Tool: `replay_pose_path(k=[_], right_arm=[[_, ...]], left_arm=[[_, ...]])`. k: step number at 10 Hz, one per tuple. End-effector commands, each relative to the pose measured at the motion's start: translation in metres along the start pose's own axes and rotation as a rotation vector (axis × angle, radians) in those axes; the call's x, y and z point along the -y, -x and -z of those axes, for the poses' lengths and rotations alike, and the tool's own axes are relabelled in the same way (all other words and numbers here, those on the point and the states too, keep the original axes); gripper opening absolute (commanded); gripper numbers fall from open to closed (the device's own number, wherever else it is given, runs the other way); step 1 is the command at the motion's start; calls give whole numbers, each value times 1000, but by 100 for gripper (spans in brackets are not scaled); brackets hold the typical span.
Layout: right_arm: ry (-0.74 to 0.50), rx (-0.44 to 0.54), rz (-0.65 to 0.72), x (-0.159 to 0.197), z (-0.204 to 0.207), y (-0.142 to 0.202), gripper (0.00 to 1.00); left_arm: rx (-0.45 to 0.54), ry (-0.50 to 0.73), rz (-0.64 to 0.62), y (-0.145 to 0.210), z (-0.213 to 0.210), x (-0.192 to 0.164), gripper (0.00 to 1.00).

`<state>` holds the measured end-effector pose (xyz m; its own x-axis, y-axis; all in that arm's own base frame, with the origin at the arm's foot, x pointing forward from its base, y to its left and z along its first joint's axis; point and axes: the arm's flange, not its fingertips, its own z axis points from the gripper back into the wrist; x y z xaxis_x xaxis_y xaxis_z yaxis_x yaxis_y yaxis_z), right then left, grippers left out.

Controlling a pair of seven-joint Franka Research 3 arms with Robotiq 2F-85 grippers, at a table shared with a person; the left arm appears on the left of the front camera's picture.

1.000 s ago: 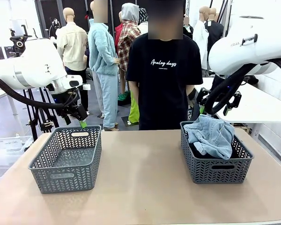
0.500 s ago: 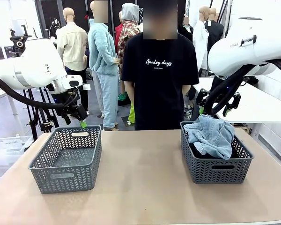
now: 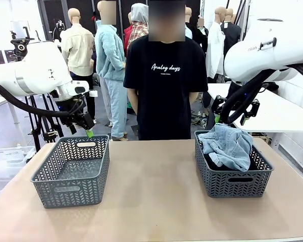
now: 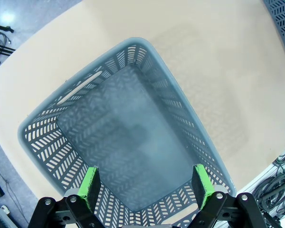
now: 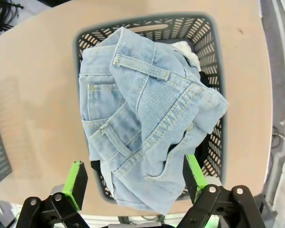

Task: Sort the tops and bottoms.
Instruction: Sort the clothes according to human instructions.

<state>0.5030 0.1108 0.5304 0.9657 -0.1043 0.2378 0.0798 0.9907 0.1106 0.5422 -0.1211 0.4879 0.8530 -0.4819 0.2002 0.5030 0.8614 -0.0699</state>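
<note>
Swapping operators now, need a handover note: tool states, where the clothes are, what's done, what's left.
Left tool: open, holding nothing, hovering over the left basket, which has nothing in it.
Right tool: open, holding nothing, hovering over the right basket.
Clothes: all piled in the right basket. Pale denim on top, something black under it, a bit of white fabric at the far edge. Rest of the pile is hidden.
Done: nothing sorted yet.
Left: split tops from bottoms. Person stands at the far side, hands off the table.
</note>
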Motion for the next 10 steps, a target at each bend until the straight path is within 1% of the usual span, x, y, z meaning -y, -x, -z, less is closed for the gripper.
replay_pose_path(k=[1, 10], right_arm=[[0, -2, -1, -1, 1, 0, 100], [0, -2, -1, -1, 1, 0, 100]], left_arm=[[6, 9, -6, 0, -1, -1, 100], [6, 9, -6, 0, -1, -1, 100]])
